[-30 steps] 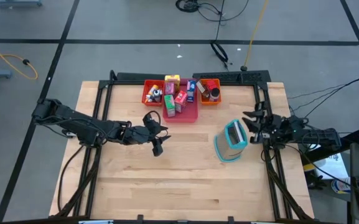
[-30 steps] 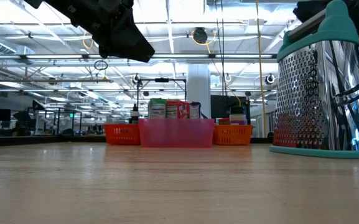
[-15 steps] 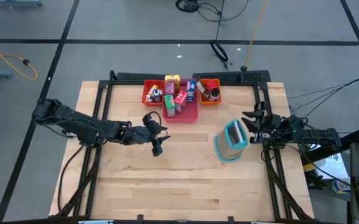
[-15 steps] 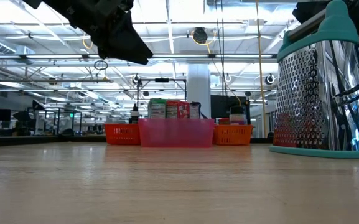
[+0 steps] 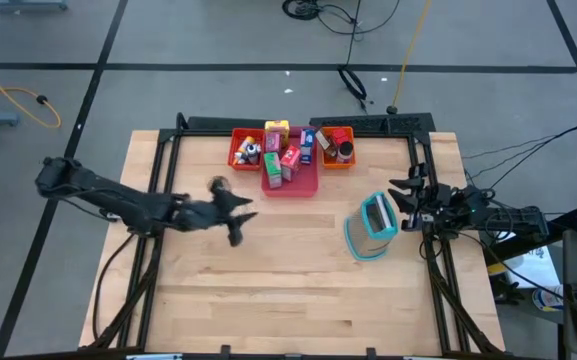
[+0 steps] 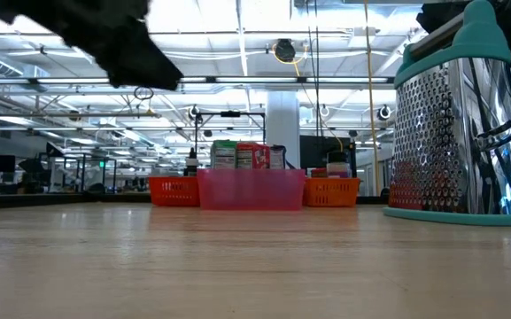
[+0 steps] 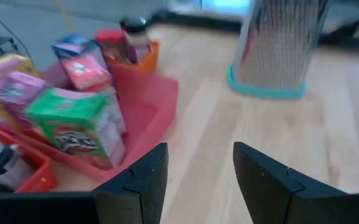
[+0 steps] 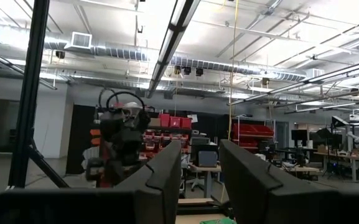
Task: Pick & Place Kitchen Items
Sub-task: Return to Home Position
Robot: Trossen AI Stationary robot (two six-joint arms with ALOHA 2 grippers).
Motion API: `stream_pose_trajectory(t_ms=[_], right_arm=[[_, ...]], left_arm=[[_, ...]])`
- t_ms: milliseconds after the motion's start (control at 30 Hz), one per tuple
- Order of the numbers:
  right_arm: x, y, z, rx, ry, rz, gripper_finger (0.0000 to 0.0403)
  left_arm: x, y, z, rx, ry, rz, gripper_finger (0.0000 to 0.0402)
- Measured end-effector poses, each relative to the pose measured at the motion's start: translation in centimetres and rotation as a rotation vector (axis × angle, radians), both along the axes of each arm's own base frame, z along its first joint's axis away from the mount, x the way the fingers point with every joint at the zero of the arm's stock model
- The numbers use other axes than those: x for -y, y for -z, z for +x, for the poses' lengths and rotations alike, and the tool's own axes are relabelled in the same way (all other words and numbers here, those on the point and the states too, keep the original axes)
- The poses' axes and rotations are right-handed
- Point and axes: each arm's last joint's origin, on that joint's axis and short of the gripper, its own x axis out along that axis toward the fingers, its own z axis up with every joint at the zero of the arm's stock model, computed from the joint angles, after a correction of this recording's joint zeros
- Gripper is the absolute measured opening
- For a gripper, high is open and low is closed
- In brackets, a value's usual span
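My left hand [image 7: 199, 154] hovers over the table [image 5: 288, 290], left of centre and near the pink tray [image 5: 298, 187]. Its fingers are apart with nothing in them. Right hand [image 8: 201, 152] waits at the table's right edge beside the grater [image 5: 373, 222], also released and empty. Kitchen items [image 5: 290, 157] sit in the red tray [image 5: 234, 160], pink tray and orange tray [image 5: 336, 164] along the far edge.

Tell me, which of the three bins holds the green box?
The pink bin, the middle and largest of the three: the green box stands in it. The smaller red bin and orange bin flank it.
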Motion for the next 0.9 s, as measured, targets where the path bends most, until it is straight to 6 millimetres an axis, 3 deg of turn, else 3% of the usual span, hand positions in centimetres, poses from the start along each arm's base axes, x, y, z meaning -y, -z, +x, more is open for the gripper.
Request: stream_pose_trajectory(t_ms=[267, 433, 533, 900], right_arm=[[0.0, 0.0, 0.0, -0.001, 0.0, 0.001, 0.0102], [0.0, 0.1, 0.0, -0.01, 0.0, 0.001, 0.0102], [0.0, 0.1, 0.1, -0.018, 0.004, -0.006, 0.0102], [0.0, 0.2, 0.1, -0.024, 0.004, -0.005, 0.0102]], left_arm=[[-0.6, 1.4, -6.6, 0.335, 0.045, 0.074, 0.0184], [-1.2, 3.8, -9.2, 0.409, 0.033, 0.096, 0.0184], [-1.9, 6.2, -10.5, 0.42, -0.084, 0.054, 0.0184], [-2.2, 7.0, -11.3, 0.41, -0.136, -0.01, 0.0184]])
